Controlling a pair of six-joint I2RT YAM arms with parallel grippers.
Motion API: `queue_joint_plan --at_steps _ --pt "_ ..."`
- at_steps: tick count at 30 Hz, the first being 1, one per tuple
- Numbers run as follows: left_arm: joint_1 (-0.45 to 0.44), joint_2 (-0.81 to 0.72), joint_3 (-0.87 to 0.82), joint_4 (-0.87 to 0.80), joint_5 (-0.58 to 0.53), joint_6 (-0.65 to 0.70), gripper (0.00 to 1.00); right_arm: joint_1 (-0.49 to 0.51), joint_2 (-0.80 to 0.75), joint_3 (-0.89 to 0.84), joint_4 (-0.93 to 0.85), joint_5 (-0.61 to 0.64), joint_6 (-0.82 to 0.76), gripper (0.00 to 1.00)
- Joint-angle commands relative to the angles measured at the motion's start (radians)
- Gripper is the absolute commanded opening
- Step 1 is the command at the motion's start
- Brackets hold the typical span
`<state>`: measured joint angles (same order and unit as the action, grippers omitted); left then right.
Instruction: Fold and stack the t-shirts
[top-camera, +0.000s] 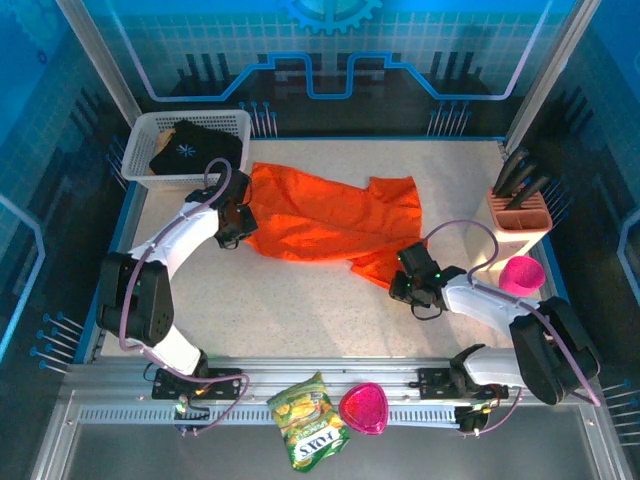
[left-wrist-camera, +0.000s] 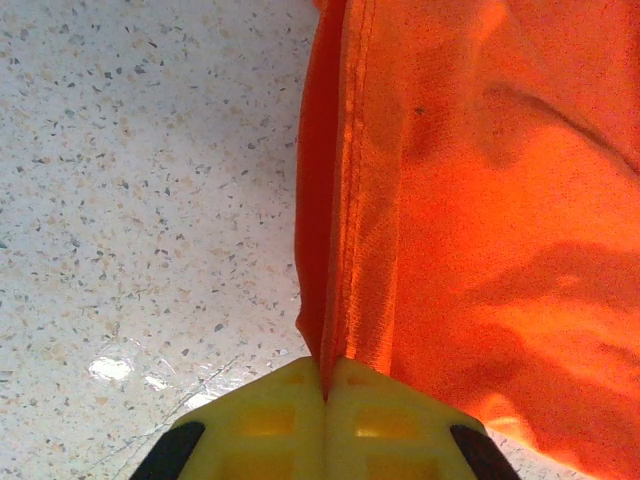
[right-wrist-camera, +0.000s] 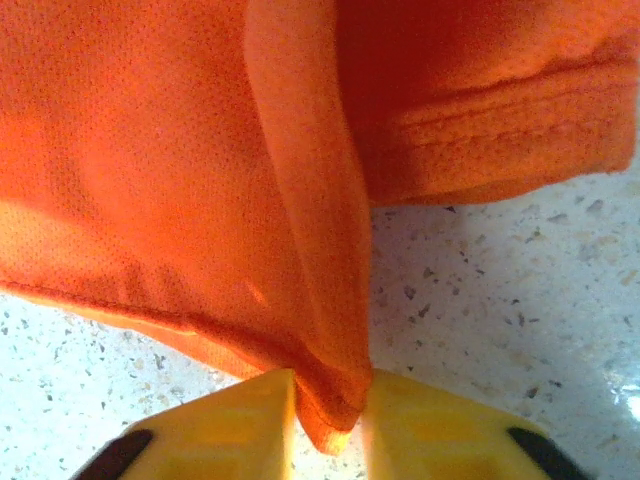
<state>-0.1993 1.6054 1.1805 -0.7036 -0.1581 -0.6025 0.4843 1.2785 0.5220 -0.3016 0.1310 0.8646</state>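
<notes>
The top external camera looked down from above and behind the arms across the whole table, while both wrist cameras peered closely down at the orange t-shirt, left at its left edge, right at its near-right hem, cloth all three shared.

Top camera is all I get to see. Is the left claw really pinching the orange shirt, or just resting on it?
Observer: Really pinching. In the left wrist view the left gripper is shut, with the edge of the orange shirt squeezed between its yellow fingers.
Operator: What about the right claw?
Observer: In the right wrist view, a fold of the shirt fills the gap between the right gripper's fingertips, but it is still closing on the cloth.
</notes>
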Motion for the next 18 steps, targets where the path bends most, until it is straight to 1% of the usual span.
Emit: queue_joint_plan --at_steps 1,3,4,8,11,14,18 --pt "-0.003 -0.034 -0.017 -0.030 0.025 0.015 0.00 0.013 0.003 0.018 0.005 0.024 0.013 0.14" --pt "-0.003 -0.043 -0.018 -0.033 0.026 0.018 0.00 0.021 -0.014 0.032 -0.027 0.031 0.005 0.02" --pt "-0.003 -0.050 -0.018 -0.036 0.028 0.017 0.00 0.026 -0.028 0.046 -0.055 0.040 -0.004 0.00" --pt "-0.003 -0.072 0.001 -0.059 0.040 0.027 0.00 0.043 -0.119 0.098 -0.187 0.062 -0.047 0.00" --pt "-0.003 -0.088 0.025 -0.086 0.055 0.038 0.00 0.045 -0.204 0.134 -0.289 0.035 -0.088 0.00" --pt "-0.003 -0.113 0.042 -0.114 0.065 0.047 0.00 0.050 -0.271 0.179 -0.410 -0.024 -0.132 0.00" --pt "-0.002 -0.168 0.055 -0.158 0.079 0.055 0.00 0.061 -0.356 0.234 -0.571 -0.158 -0.189 0.00"
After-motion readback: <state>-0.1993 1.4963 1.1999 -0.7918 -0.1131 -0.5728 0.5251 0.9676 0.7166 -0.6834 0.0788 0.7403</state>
